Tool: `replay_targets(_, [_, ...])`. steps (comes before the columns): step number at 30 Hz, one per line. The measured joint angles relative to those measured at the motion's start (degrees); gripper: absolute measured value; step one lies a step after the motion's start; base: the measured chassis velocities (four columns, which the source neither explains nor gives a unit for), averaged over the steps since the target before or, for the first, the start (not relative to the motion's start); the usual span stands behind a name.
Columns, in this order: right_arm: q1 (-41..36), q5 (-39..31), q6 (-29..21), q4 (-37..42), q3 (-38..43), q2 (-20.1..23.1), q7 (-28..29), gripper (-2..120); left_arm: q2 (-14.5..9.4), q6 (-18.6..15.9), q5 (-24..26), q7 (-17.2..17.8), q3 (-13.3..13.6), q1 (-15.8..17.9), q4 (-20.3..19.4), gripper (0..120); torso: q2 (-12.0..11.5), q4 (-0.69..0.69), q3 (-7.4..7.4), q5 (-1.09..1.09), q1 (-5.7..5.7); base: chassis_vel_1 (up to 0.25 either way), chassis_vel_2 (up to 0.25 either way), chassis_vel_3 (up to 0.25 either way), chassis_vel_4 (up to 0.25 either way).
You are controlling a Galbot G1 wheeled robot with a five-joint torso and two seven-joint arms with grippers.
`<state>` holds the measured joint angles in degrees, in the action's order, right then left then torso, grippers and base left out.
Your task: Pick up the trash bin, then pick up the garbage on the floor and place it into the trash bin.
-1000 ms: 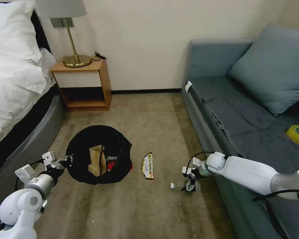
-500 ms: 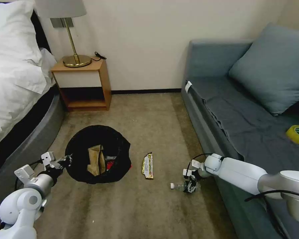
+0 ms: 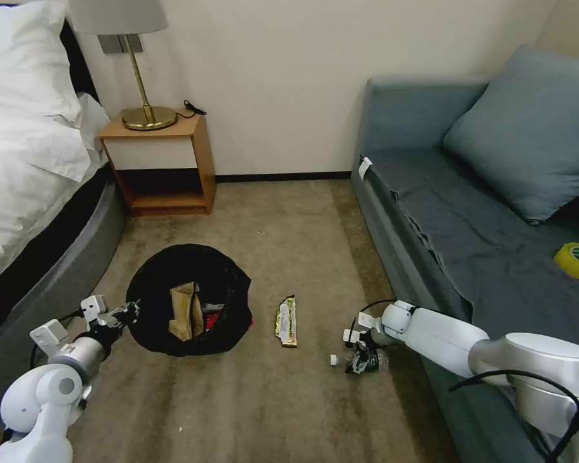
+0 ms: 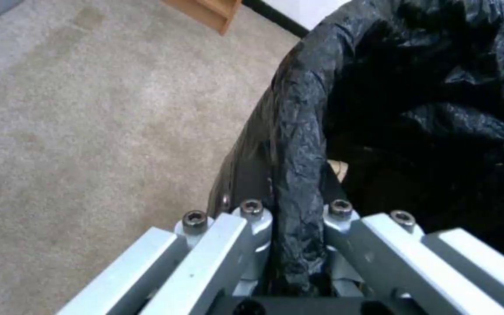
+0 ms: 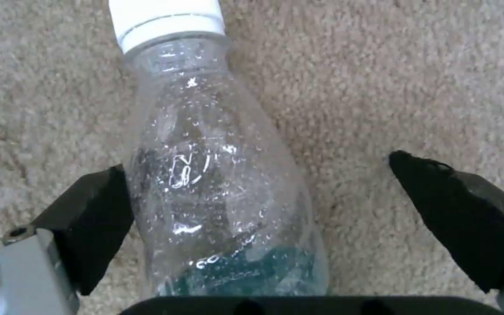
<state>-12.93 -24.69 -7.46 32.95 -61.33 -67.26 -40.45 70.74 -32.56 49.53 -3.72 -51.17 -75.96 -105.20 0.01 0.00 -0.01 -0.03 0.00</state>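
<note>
Your left gripper [image 4: 295,245] pinches the trash bin [image 3: 188,299] rim, keeping it near; your right gripper [image 5: 264,205], fingers spread, straddles the bottle [image 5: 217,175] for pickup.

I see the trash bin [image 3: 190,299] lined with crinkly, glossy black plastic film, pinched by brushed metal fingers [image 4: 252,232] of the left gripper [image 4: 295,245]. The bottle [image 5: 217,183] looks like clear, smooth plastic with a white ribbed cap. The right gripper [image 5: 264,210] has matt black rubbery pads [image 5: 97,214]. The floor [image 3: 289,244] is rough beige carpet.
</note>
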Motion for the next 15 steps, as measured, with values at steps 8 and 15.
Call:
replay_targets(8, [-0.2, 0.6, 0.3, 0.0, 0.8, 0.0, -0.5, 85, -0.1, 0.0, -0.1, 0.0, 0.5, 0.8, 0.4, 4, 0.0, -0.04, -0.01, -0.03, -0.01, 0.000, 0.000, 0.000, 0.000])
replay_targets(15, [-0.4, 0.9, 0.5, -0.5, 1.5, -0.5, -0.5, 83, -0.3, 0.0, -0.1, 0.0, 0.6, 1.0, 0.8, 4, 0.0, -0.04, -0.01, -0.02, -0.01, 0.000, 0.000, 0.000, 0.000])
